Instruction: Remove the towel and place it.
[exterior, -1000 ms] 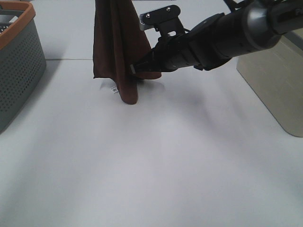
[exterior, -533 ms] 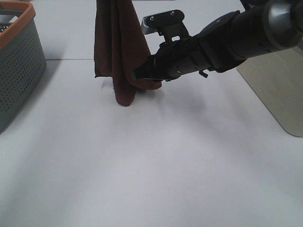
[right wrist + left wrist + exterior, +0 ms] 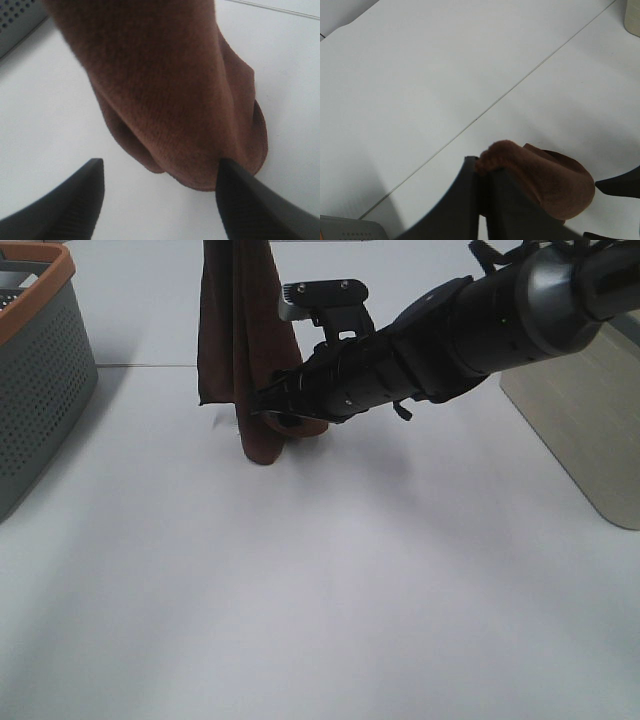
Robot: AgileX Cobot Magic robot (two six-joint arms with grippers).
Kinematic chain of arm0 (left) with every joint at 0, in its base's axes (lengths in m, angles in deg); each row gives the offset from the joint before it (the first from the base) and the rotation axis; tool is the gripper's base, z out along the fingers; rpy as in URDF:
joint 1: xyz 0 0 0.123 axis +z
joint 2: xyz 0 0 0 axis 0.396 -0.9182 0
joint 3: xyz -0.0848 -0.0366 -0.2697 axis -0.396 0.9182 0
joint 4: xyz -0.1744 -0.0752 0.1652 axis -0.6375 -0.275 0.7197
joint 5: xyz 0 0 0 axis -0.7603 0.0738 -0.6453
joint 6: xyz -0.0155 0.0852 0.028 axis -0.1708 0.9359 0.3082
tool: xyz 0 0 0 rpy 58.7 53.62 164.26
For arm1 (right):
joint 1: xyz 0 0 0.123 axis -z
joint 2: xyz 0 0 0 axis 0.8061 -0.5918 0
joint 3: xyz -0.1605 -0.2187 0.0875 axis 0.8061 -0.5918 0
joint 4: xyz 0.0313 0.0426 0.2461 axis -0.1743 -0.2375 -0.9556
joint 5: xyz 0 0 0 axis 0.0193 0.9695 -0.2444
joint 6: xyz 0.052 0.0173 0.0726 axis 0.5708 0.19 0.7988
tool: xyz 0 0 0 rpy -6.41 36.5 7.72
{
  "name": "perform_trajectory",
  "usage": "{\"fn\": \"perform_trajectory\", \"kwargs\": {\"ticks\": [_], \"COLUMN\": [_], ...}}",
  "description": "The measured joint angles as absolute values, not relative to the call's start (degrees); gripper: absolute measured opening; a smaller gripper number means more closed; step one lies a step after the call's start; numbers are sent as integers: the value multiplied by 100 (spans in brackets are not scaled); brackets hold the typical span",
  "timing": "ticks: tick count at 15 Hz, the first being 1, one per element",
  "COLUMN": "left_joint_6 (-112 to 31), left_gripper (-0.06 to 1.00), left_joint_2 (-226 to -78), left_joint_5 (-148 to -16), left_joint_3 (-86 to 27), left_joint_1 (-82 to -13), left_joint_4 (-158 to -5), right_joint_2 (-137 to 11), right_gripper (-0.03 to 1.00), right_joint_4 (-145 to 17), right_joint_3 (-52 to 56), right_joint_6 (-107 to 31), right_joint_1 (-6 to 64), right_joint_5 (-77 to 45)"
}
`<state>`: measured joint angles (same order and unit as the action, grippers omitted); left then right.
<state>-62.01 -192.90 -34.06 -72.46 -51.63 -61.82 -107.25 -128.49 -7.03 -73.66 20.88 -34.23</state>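
The dark reddish-brown towel (image 3: 243, 350) hangs in a long fold, and its lower end (image 3: 160, 75) is just above the white table. Its top runs out of the exterior high view. In the left wrist view my left gripper (image 3: 482, 167) is shut on the towel's upper bunch (image 3: 550, 180). My right gripper (image 3: 270, 405) reaches in from the right, level with the towel's lower part. In the right wrist view the right gripper (image 3: 160, 167) is open, one finger on each side of the hanging end, with the right-hand fingertip close against the cloth's edge.
A grey perforated basket (image 3: 40, 370) with an orange rim stands at the left edge. A beige box-like container (image 3: 580, 420) stands at the right. A thin seam (image 3: 140, 365) crosses the white table behind the towel.
My right gripper has opened and slid left, so its fingers now flank the towel's lower end. The towel's bottom has swung slightly left. The left gripper keeps its hold.
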Motion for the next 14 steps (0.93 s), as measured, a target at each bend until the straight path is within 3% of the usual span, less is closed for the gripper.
{"fn": "perform_trajectory", "kwargs": {"ticks": [7, 9, 12, 14], "left_joint_6": [-6201, -6173, -6093, -6075], "left_gripper": [2, 2, 2, 2], "left_joint_2": [-19290, -19290, -19290, -19290], "left_joint_5": [-3389, -3389, -3320, -3205], "left_joint_3": [-7246, -7246, -7246, -7246], "left_joint_1": [-5163, -5163, -5163, -5163], "left_joint_4": [-6268, -6268, -6217, -6033], "right_joint_2": [-11539, -11556, -11487, -11143], "right_gripper": [54, 42, 1, 0], "right_joint_4": [-12872, -12872, -12872, -12872], "right_joint_3": [294, 305, 288, 13], "right_joint_6": [-6621, -6627, -7000, -7424], "right_joint_1": [2088, 2088, 2088, 2088], "right_joint_5": [-3520, -3503, -3405, -3405]}}
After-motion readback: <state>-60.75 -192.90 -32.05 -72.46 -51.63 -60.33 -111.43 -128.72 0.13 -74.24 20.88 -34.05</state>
